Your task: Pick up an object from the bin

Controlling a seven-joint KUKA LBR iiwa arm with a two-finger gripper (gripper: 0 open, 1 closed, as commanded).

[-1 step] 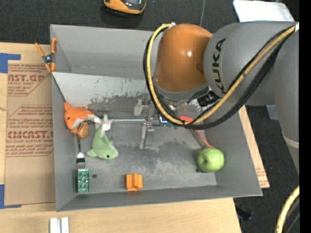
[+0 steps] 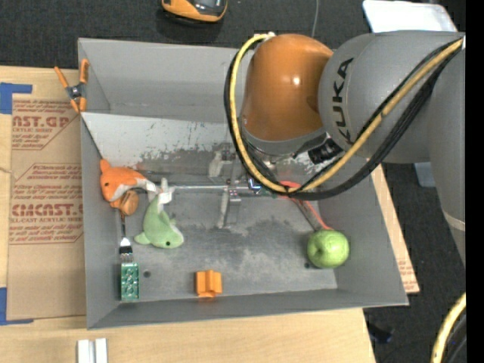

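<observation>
Gripper (image 2: pixel 226 189) hangs over the bare middle of the bin (image 2: pixel 151 74). Its two grey fingers stand apart, one far and one near, with nothing seen between them.

Nothing is picked yet, and the loose things lie round the edges:
- Green soft toy (image 2: pixel 159 230), left of the gripper and nearest to it.
- Orange fish toy (image 2: pixel 116 181), against the left wall.
- Small orange block (image 2: pixel 206 282), by the near wall.
- Green apple (image 2: pixel 327 249), in the near right corner under the arm.

Judgement: the spread fingers suit a descent, but the floor below is bare, so a shift left toward the green toy seems needed.
</observation>
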